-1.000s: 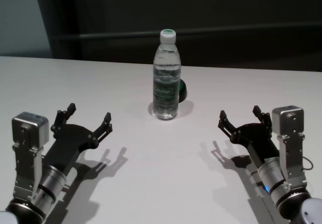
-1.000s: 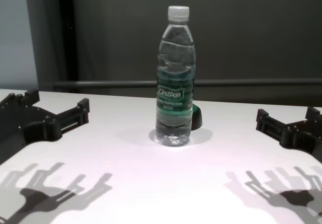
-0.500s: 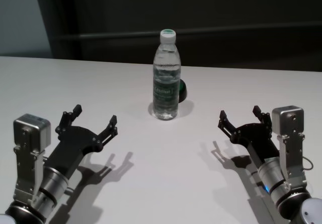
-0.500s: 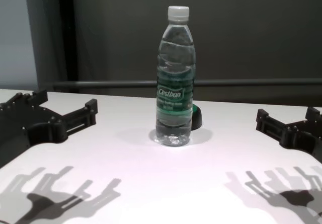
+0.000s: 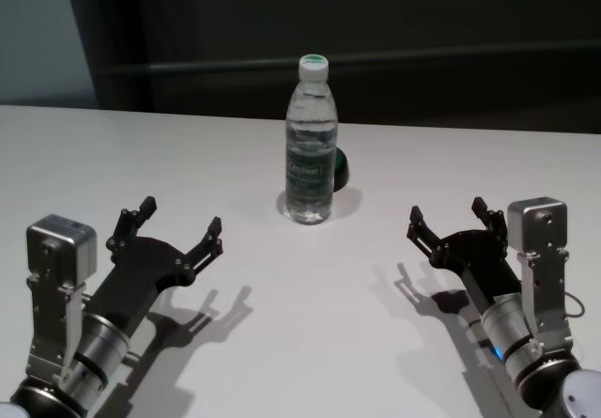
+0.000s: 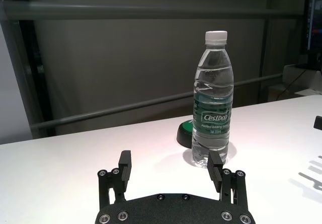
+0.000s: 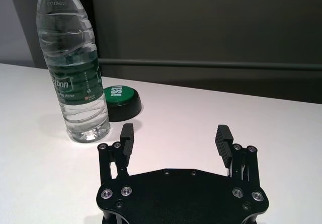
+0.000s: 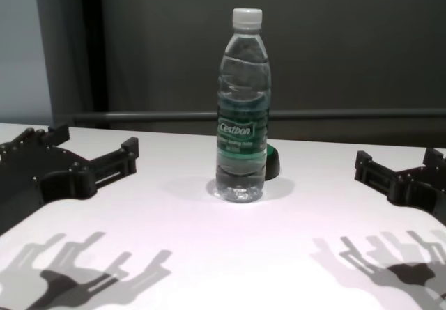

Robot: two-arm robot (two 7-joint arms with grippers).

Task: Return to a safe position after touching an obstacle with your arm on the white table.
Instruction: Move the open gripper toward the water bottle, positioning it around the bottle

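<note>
Bottle stands upright, untouched; left end effector released, short of it; right end effector released, idle. Contact and retreat remain.

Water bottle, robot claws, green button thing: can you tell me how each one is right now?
Water bottle: standing upright on the white table, cap on, mostly full, touched by nothing.
Left claw: open, empty, held above the table, short of the bottle.
Right claw: open, empty, off to the bottle's right.
Green button: sitting flat just behind the bottle; pressed or not, I cannot tell.
</note>
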